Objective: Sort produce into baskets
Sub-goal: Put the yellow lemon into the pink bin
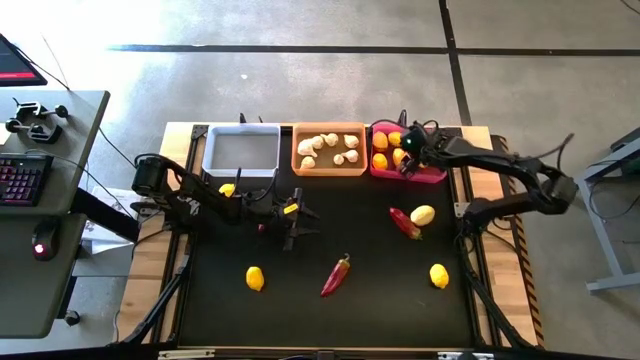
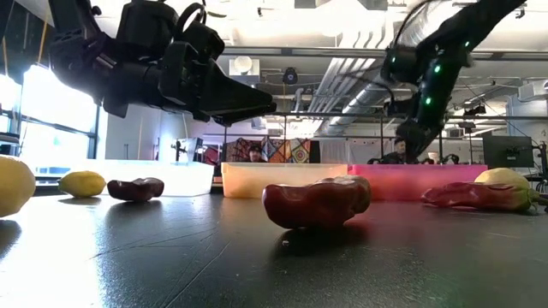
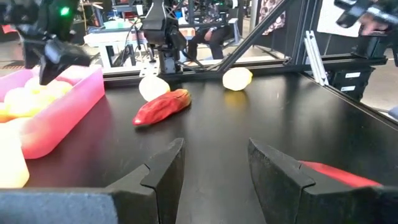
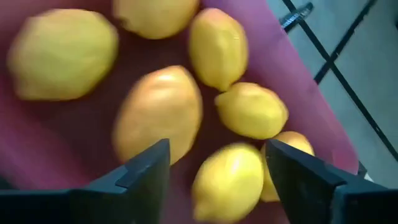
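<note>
A lemon [image 4: 227, 180] lies free between the spread fingers of the right pincer [image 4: 214, 174], which hangs wide and empty over the magenta basket [image 1: 432, 175] among more lemons. The left pincer [image 3: 214, 171], fingers parted with nothing between them, hovers above the black surface [image 1: 330, 240] mid-left. Garlic fills the orange basket [image 1: 329, 168]; the white basket [image 1: 241, 150] sits left of it. Chili peppers [image 1: 336, 275] and lemons lie scattered.

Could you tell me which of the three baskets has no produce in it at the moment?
The white basket, at the left end of the row. The orange basket in the middle holds garlic bulbs, and the pink basket holds lemons.
</note>
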